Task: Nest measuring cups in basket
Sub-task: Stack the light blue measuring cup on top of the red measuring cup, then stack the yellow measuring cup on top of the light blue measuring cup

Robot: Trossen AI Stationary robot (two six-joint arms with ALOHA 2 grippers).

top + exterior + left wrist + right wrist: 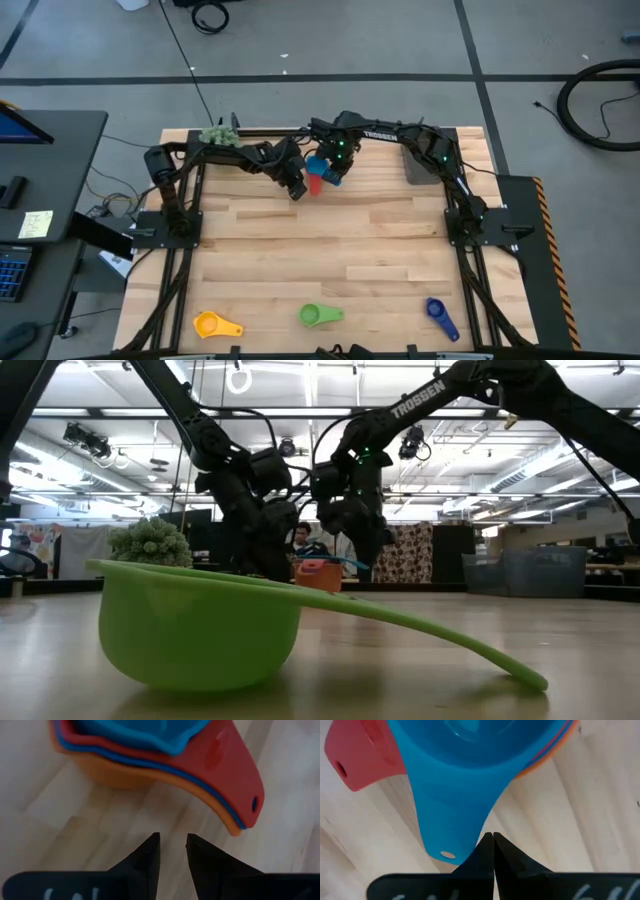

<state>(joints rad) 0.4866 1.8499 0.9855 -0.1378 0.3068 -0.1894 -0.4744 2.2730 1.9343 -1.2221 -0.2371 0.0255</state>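
The word "TROSSEN" is printed in white on the right arm's dark upper link point(418, 399), and it also reads in small white letters along that arm in the high view.

Both grippers hang together over the far middle of the light wooden slatted table point(330, 260). Between them sits a nested stack of small round plastic measuring cups point(318, 176): an orange cup point(107, 772) at the bottom, then a thin blue one point(150, 764), a red one with a flat, hole-punched handle point(227, 767), and a light blue cup point(452, 780) on top.

The left gripper point(173, 845) holds nothing; its two dark fingers stand a narrow gap apart, with the stack just ahead of the tips and the red handle off to one side. The right gripper point(493, 840) has its fingers pressed fully together, empty, their tips just at the edge of the light blue handle point(447, 827); whether they touch it cannot be told.

Well away from both grippers, along the near edge, lie a yellow measuring cup point(214, 324), a green measuring cup point(318, 315) and a dark blue measuring cup point(439, 313). The green one fills the front of the low view and hides much of the table there.

A dark grey rectangular basket point(417, 166) sits beyond the right arm at the far right; a fuzzy green plant ball point(218, 134) rests at the far left corner. A person shows in the room behind.
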